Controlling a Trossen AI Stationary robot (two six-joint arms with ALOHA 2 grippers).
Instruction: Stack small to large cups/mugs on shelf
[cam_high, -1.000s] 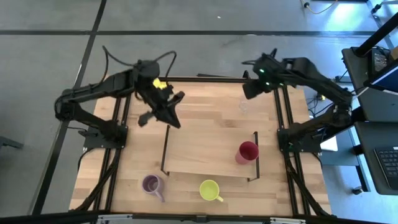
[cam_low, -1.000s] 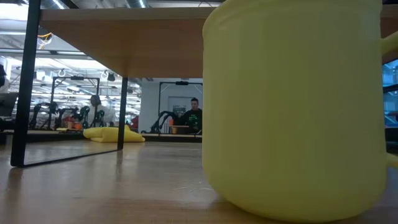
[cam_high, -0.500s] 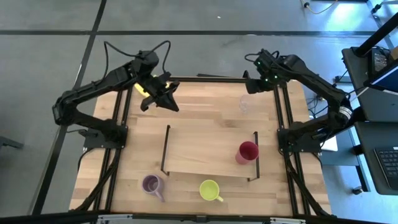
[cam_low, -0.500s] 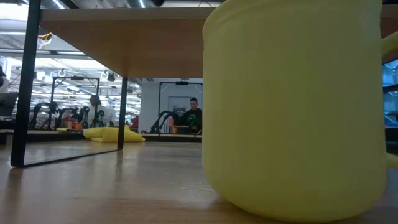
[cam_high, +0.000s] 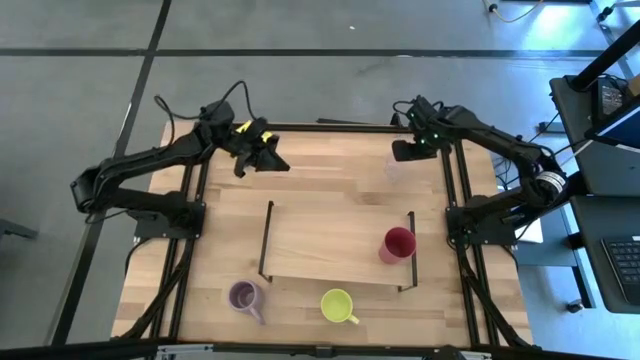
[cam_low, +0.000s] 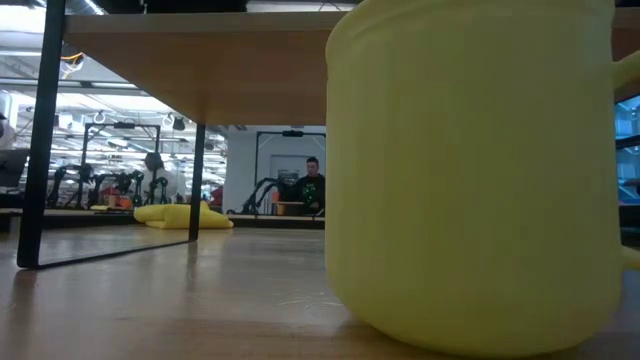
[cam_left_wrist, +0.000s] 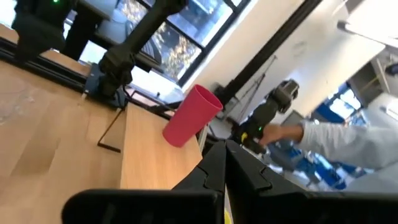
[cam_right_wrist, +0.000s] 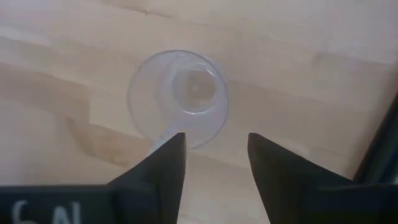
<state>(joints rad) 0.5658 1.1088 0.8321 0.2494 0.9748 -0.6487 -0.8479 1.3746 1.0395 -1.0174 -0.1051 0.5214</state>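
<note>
The clear glass (cam_right_wrist: 178, 99) stands upright on the tabletop at the far right (cam_high: 393, 168). My right gripper (cam_right_wrist: 216, 155) hangs open just above it, pointing down, with the glass ahead of its fingertips and untouched. The red cup (cam_high: 398, 244) stands on the right end of the shelf (cam_high: 320, 250). On the table in front of the shelf are the purple mug (cam_high: 243, 296) and the yellow-green mug (cam_high: 338, 305), which fills the low view (cam_low: 480, 170). My left gripper (cam_high: 275, 160) is shut and empty at the far left, pointing level toward the red cup (cam_left_wrist: 189, 116).
A yellow cloth (cam_high: 243, 127) lies at the table's far edge behind my left gripper, and shows in the low view (cam_low: 180, 215). The shelf's black end frames (cam_high: 267, 240) stand upright. A person's arm (cam_left_wrist: 348, 140) shows beyond the table. Bare wood lies between the shelf and the glass.
My right gripper has come down over the clear glass near the table's far right. My left gripper has sunk and drawn back toward the table's far left corner, rolling at the wrist. The cups have not moved.
</note>
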